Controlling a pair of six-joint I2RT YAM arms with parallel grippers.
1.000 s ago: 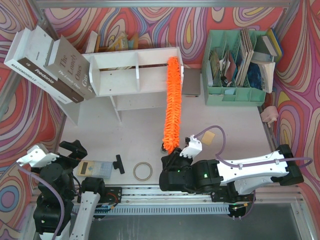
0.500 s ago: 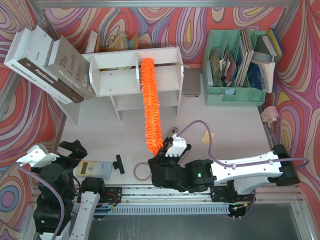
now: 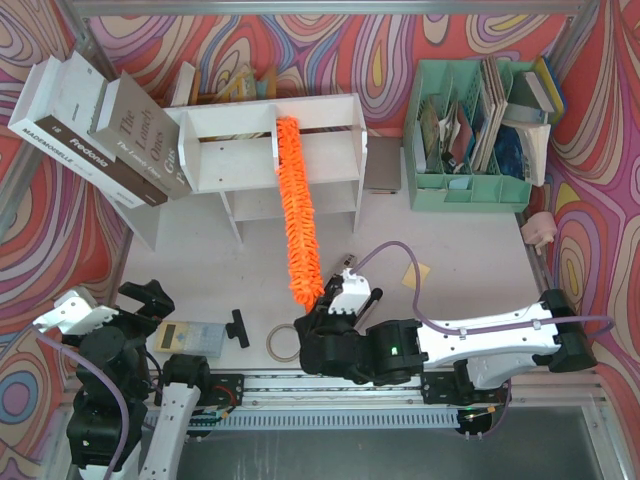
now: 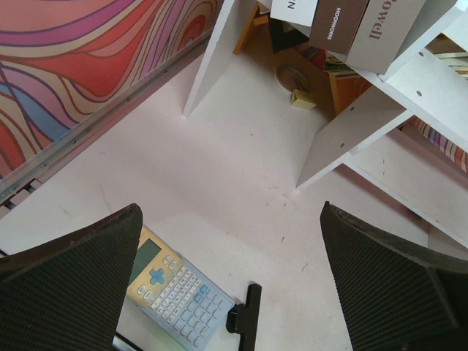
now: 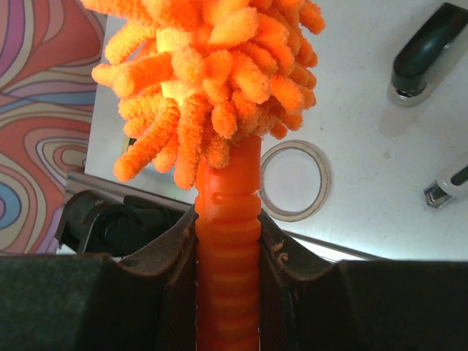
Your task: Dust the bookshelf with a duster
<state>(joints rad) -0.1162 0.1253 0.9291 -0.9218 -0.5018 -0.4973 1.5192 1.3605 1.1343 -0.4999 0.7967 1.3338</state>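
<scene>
top view: the duster (image 3: 298, 210) runs from the lower middle of the frame up to the bookshelf (image 3: 240, 130) in the upper centre. its fluffy tip lies on the top board, just beside the middle divider. the right gripper (image 3: 318, 307) holds its near end well above the tabletop (image 3: 460, 240). the left gripper (image 3: 150, 298) sits in the lower left, well apart from the shelf. to dust well, i judge the sweep should run sideways along the top board with the fluff pressed lightly on it. the wrist should stay level so the long head does not lift off or catch on a divider.

left wrist view: the left gripper's jaws stand wide and hold nothing. a calculator (image 4: 175, 287) lies at the bottom of the frame, and the shelf's white boards and some books (image 4: 351, 25) fill the upper right. this arm is best left parked.

right wrist view: the right gripper is clamped narrow on the ribbed orange handle (image 5: 227, 197), just below the fluff. a tape ring (image 5: 295, 180) lies on the tabletop to the right. the hold looks centred, which should stop the long head from twisting.
</scene>
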